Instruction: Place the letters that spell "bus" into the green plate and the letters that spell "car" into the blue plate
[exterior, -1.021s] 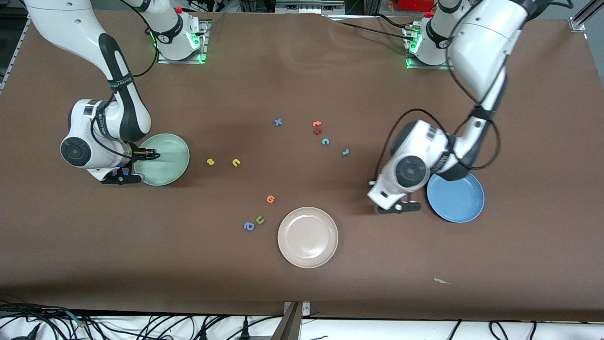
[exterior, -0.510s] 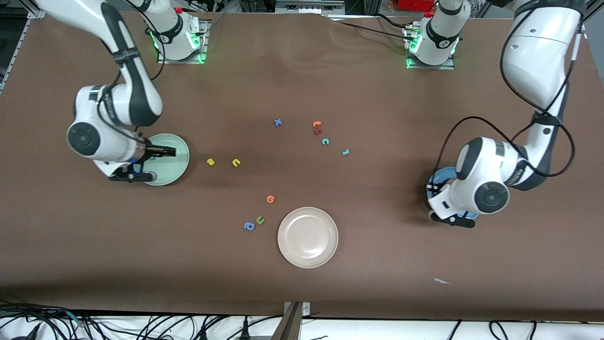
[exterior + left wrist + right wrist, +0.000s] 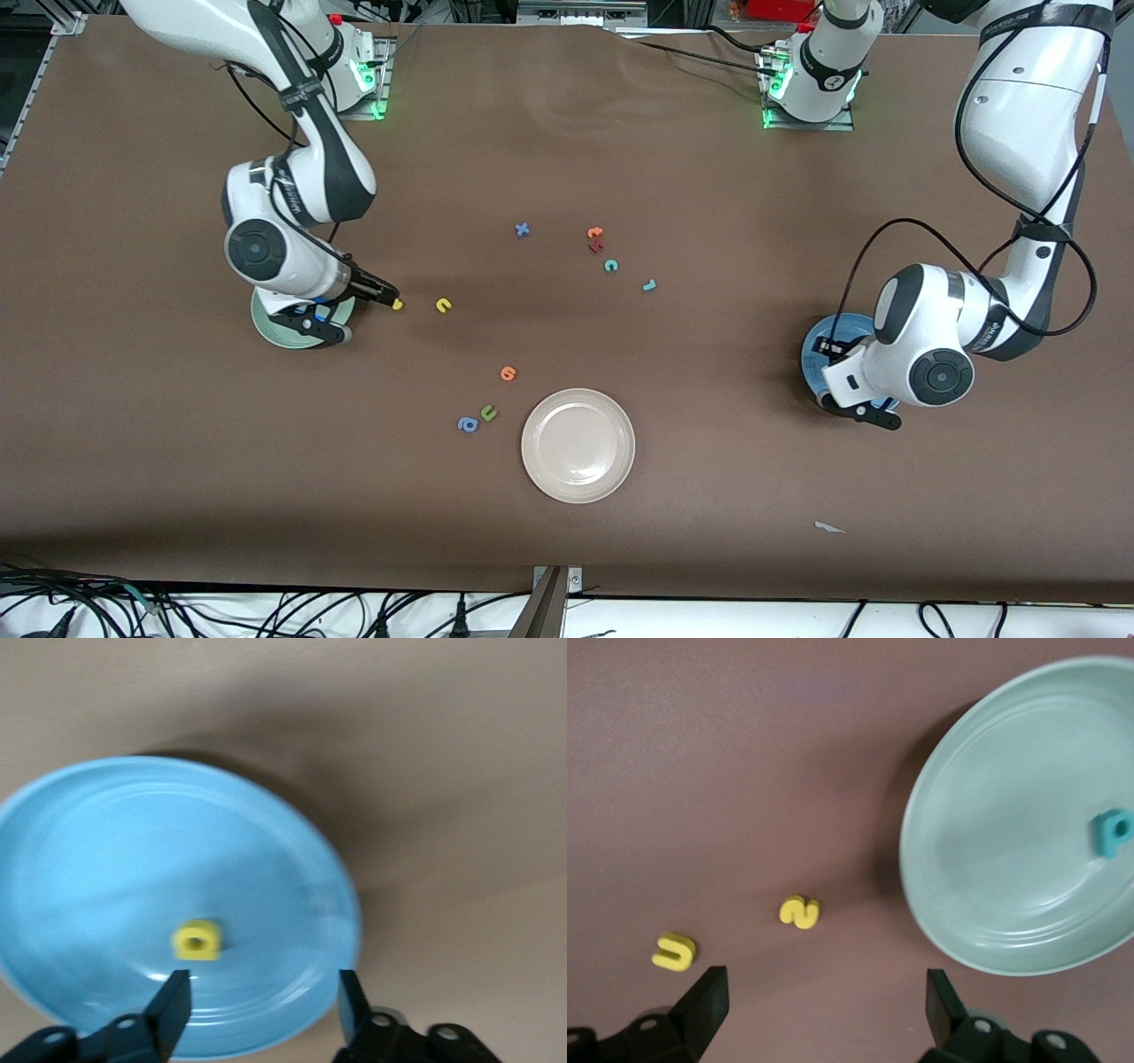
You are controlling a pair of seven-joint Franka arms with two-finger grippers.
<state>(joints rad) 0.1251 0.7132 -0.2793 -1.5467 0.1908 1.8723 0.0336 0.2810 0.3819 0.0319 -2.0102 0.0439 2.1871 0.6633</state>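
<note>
The only readable signs are the foam letters themselves. On the tabletop (image 3: 709, 496): a yellow s (image 3: 799, 912), a yellow u (image 3: 674, 951), a blue x (image 3: 522, 229), a teal c (image 3: 610, 265) and a blue a (image 3: 467, 424). In the green plate (image 3: 983, 930) — a teal p (image 3: 1112, 832). Arm markings are too small to read.

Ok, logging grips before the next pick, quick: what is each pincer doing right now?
Left pincer: open, empty, over the blue plate, where the yellow a lies.
Right pincer: open, empty, above the yellow s.
</note>
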